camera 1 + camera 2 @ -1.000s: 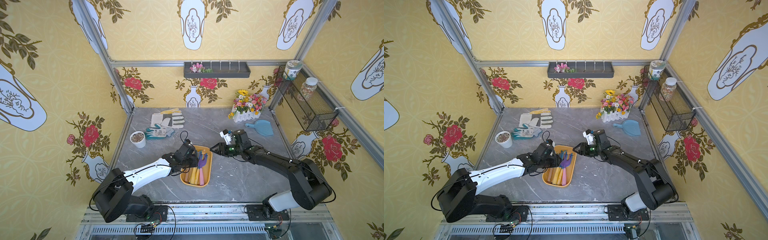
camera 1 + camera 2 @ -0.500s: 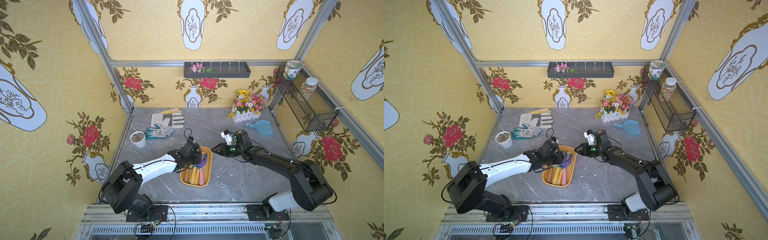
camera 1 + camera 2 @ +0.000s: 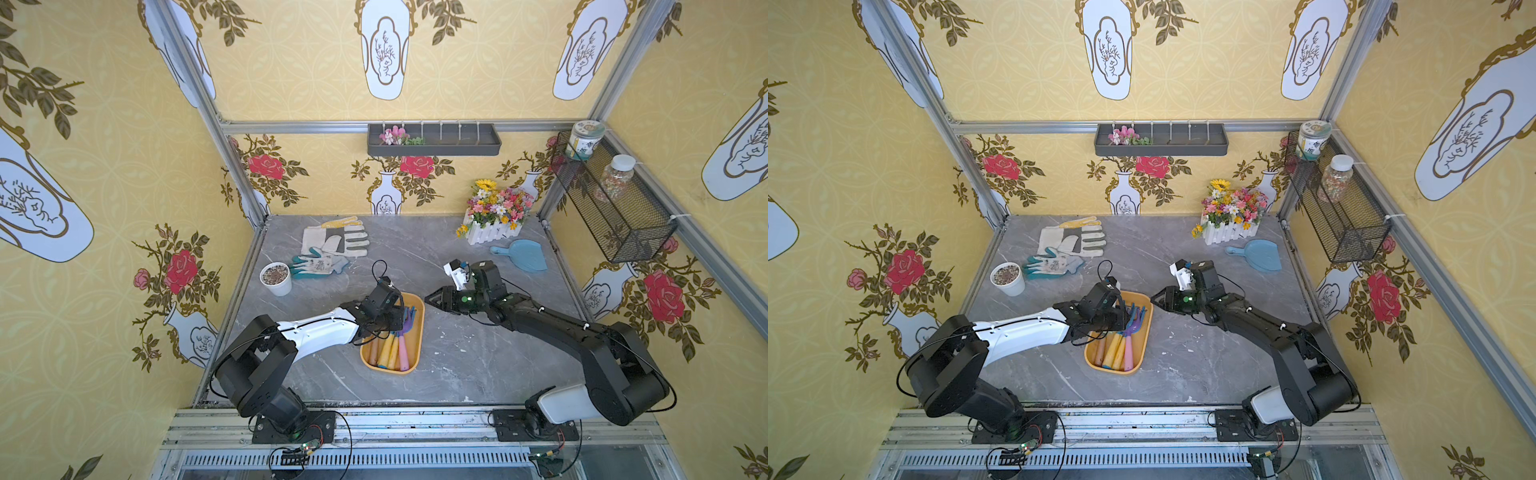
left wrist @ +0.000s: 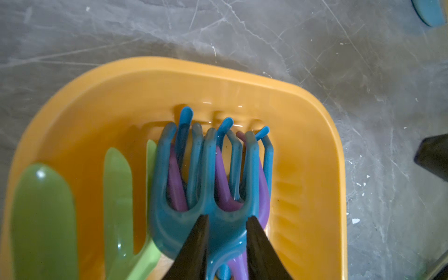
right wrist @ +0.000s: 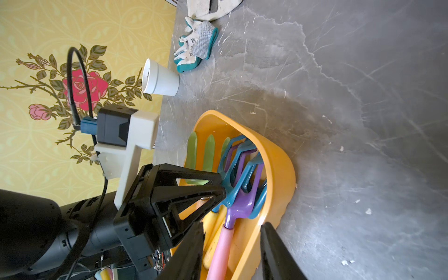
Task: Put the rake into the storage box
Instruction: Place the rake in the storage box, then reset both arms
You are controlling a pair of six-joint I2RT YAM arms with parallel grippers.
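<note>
In a top view, finds left claw [image 3: 401, 326] pushed further over storage box [image 3: 418, 347] than before. From left wrist, shows it clamped on rake [image 4: 209, 174] neck, tines ahead, inside box; likely needs only release. From right wrist, shows right claw [image 5: 232, 225] parted, empty.

The teal plastic rake [image 4: 208, 169], tines curved, lies inside the shallow yellow-orange plastic storage box [image 3: 417, 332], mid-frame in both top views.

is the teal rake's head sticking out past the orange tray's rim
No: the left wrist view shows the teal rake with its tines inside the rim of the storage box, atop a purple tool.
</note>
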